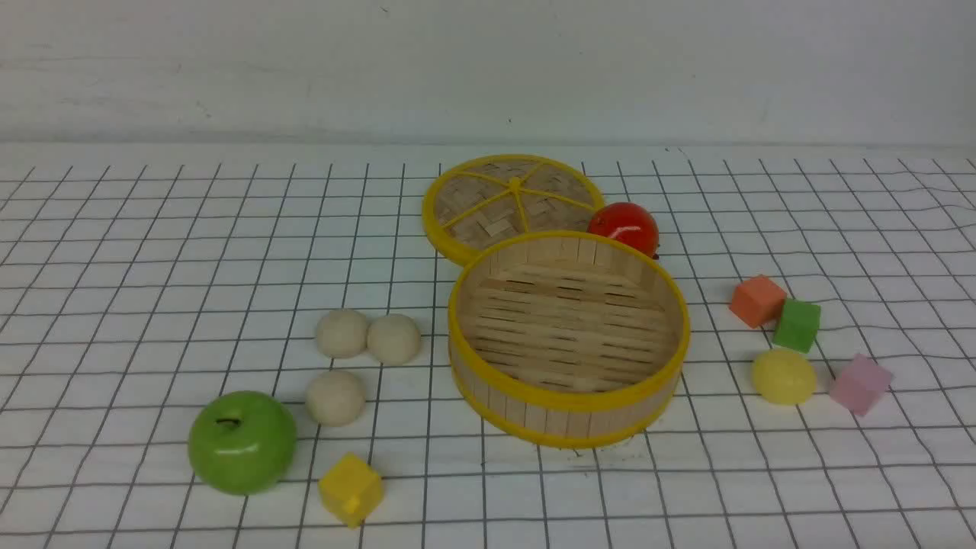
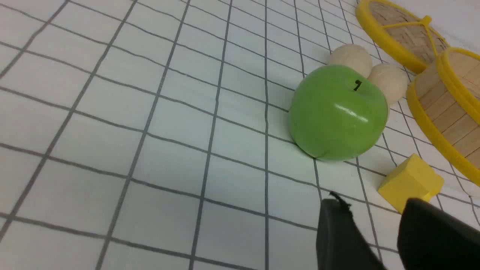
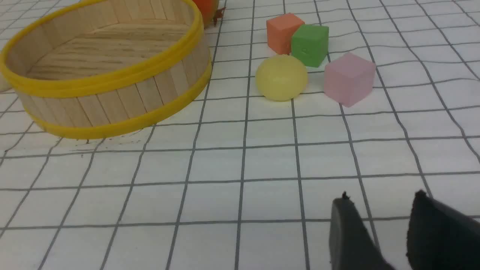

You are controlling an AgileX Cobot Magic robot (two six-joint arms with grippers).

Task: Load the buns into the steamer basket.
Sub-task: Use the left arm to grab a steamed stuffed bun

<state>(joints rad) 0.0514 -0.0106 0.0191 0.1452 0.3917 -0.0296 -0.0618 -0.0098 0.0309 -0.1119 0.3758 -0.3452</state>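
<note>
Yellow bun (image 1: 784, 377) lower right of front frame, right of basket (image 1: 570, 421); seemingly nearer right pincer (image 3: 375, 232), spread apart, gripping nothing

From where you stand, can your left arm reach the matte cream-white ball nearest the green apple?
Probably yes: the cream-white ball lies uncovered beside the green apple, which may crowd the left gripper's approach.

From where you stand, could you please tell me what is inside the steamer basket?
Nothing lies in the steamer basket: its slatted floor shows bare. Only a strip of floor just inside the near rim is hidden.
</note>
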